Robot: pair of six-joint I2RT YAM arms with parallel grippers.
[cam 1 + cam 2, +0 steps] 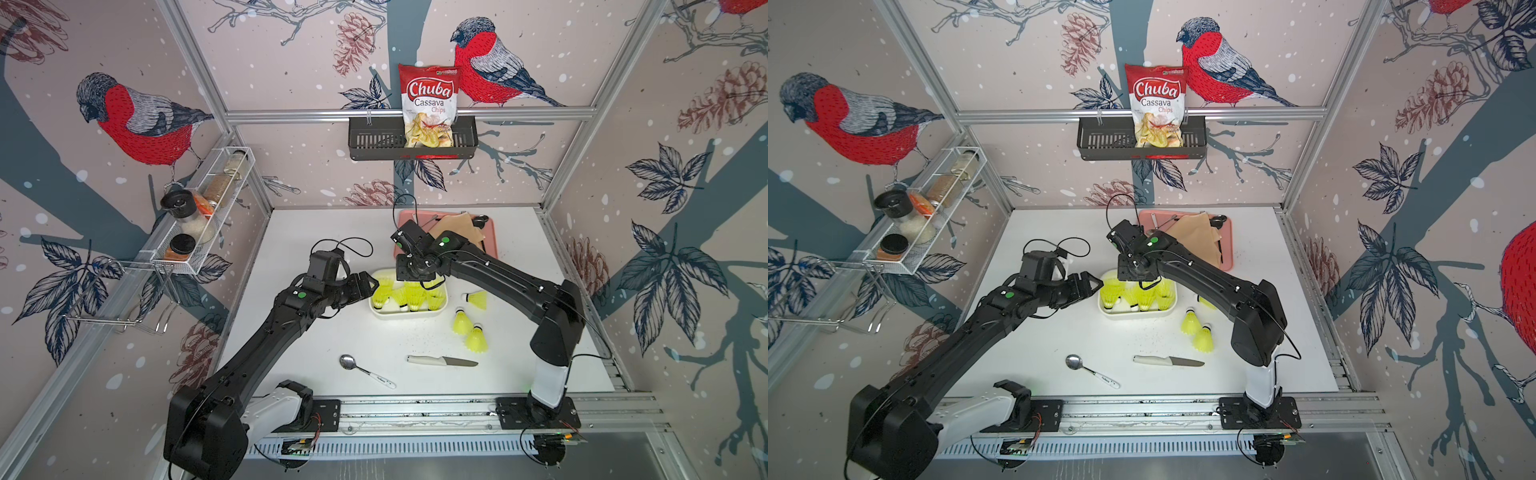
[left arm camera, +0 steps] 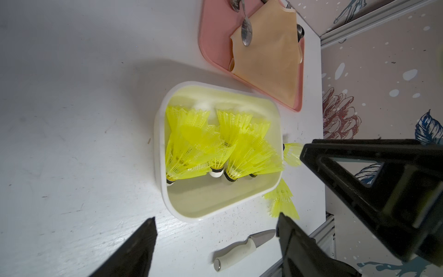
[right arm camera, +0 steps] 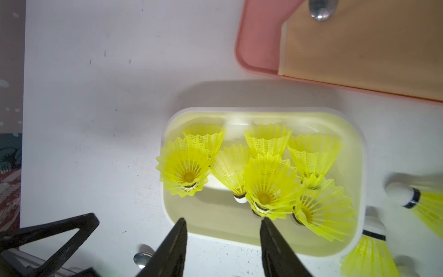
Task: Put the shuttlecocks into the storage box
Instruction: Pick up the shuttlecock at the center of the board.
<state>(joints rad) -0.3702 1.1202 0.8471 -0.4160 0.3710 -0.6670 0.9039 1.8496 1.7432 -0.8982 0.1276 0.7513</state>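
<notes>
The white storage box point(image 1: 409, 314) sits mid-table and holds several neon yellow shuttlecocks point(image 1: 405, 297), some upright, some leaning. Three more shuttlecocks lie on the table right of it point(image 1: 478, 300) point(image 1: 461, 323) point(image 1: 477, 340). My left gripper point(image 1: 374, 286) is open beside the box's left end with nothing between its fingers; in the left wrist view it point(image 2: 217, 217) frames the box point(image 2: 159, 144). My right gripper point(image 3: 223, 223) hangs open over the box's near wall point(image 3: 362, 156), empty, just short of the shuttlecocks point(image 3: 266, 177). In the top views its wrist hides the fingers.
A knife point(image 1: 440, 360) and a spoon point(image 1: 365, 370) lie on the table in front of the box. Behind it is a pink tray point(image 1: 492, 237) with a beige cloth point(image 1: 461, 226) and cutlery. A black basket point(image 1: 374, 141) and a spice rack point(image 1: 199, 216) hang on the walls.
</notes>
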